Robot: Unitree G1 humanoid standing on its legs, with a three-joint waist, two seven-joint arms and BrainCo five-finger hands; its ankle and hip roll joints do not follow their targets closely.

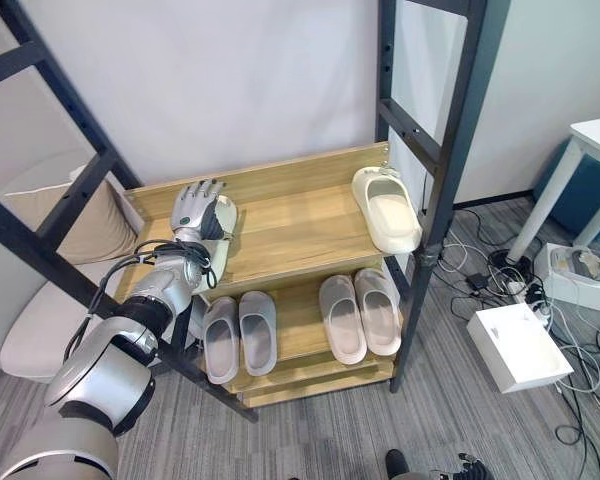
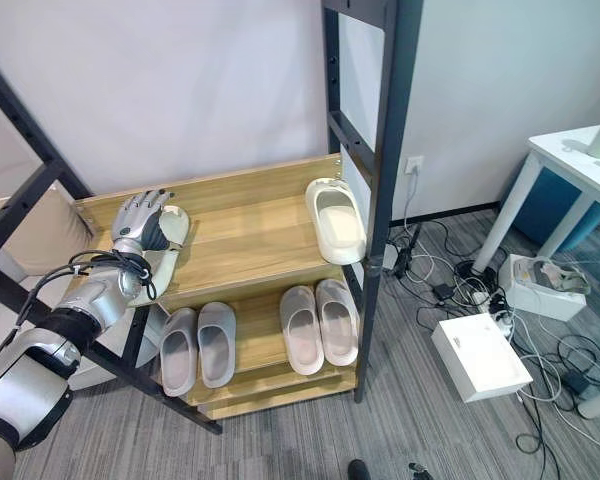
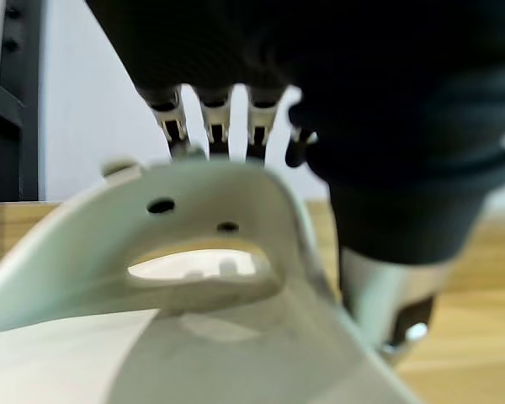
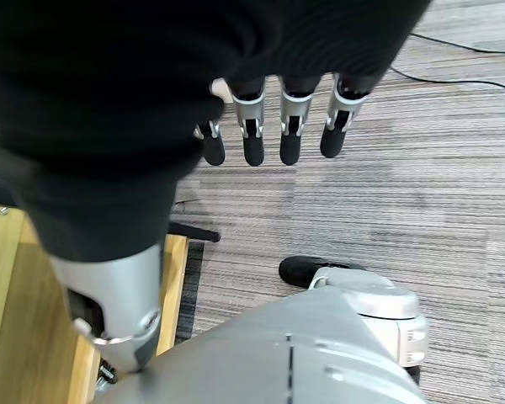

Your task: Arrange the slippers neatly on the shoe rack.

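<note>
Left eye: I saw my left hand (image 1: 194, 211) laid flat, fingers straight, on a cream slipper (image 1: 220, 245) on the shoe rack (image 1: 300, 195) top shelf, far from its mate (image 1: 387, 207).
Right eye: two grey pairs (image 2: 198, 345) (image 2: 319, 325) sat tidy below; pairing remained.
Right wrist: right hand (image 4: 273, 135) hung relaxed over carpet (image 4: 421, 177).

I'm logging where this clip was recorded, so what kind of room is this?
Probably an office or lab corner set up as an entryway. A wooden shoe rack holding slippers stands on grey carpet, with a white desk and loose cables on the floor. The left hand rests on a cream slipper.
</note>
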